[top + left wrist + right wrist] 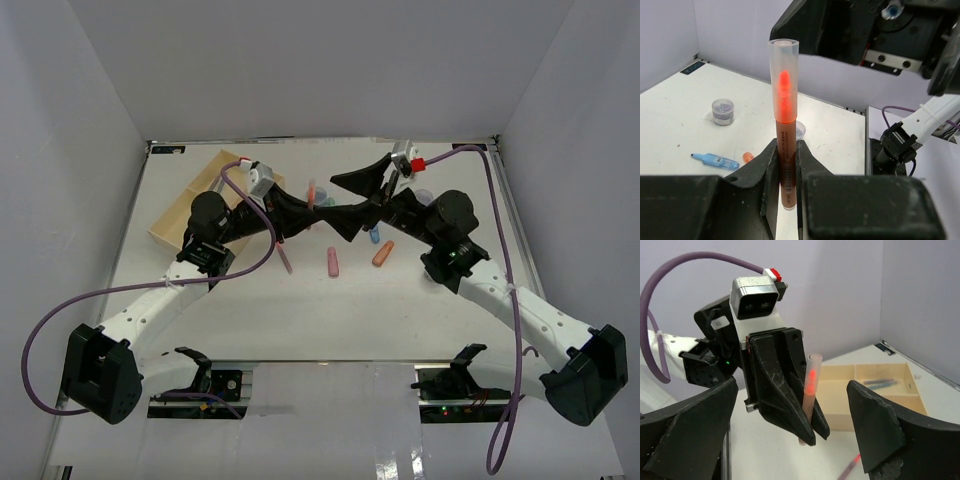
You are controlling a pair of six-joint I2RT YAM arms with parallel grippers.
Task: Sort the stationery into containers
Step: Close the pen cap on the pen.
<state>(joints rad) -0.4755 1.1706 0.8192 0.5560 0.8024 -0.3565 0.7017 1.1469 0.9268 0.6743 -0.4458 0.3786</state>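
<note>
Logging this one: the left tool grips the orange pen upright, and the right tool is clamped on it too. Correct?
Not quite. The left tool grips the orange pen upright, but the right tool is open, standing wide on either side of it, as the right wrist view shows.

Very little can be read. The orange pen (785, 150) carries a line of fine dark print running down its barrel, but the letters are too small to make out. In the right wrist view, a small pale oval sticker (717, 324) sits on the black housing of the left arm (705, 365). It bears 2 characters that look like "60", though that reading is unsure. A dark blue label (692, 67) lies flat at a far corner of the tabletop (670, 115); its wording is illegible.
</note>
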